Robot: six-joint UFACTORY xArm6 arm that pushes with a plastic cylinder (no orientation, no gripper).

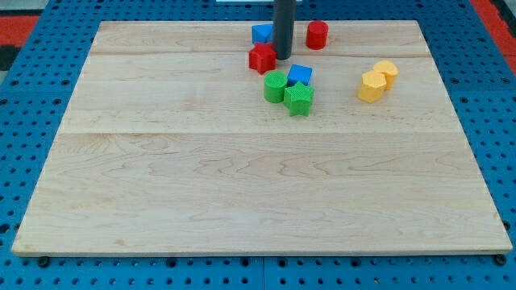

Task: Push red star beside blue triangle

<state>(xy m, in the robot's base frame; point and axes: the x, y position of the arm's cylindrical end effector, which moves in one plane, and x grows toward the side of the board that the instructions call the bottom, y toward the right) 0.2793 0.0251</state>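
Rod-ended and with nothing to open or shut, we carry no load; my tip [283,56] rests on the board just at the upper right of the red star [261,58], touching it or nearly so.

Taking the red star as landmark and going from the view's bottom upward: below and right of it sit 2 green blocks [289,92], packed together, with a blue block [300,75] touching their top. Well to the right lie 2 yellow blocks [377,80]. Just above the star, partly hidden behind the rod, is another blue block [262,33]; further right of that is a red cylinder [317,35].

The blue block behind the rod is the triangle, not the one by the green blocks. 1 risk: pushing from here drives the star down-left, away from both, or glances off a point and spins it.
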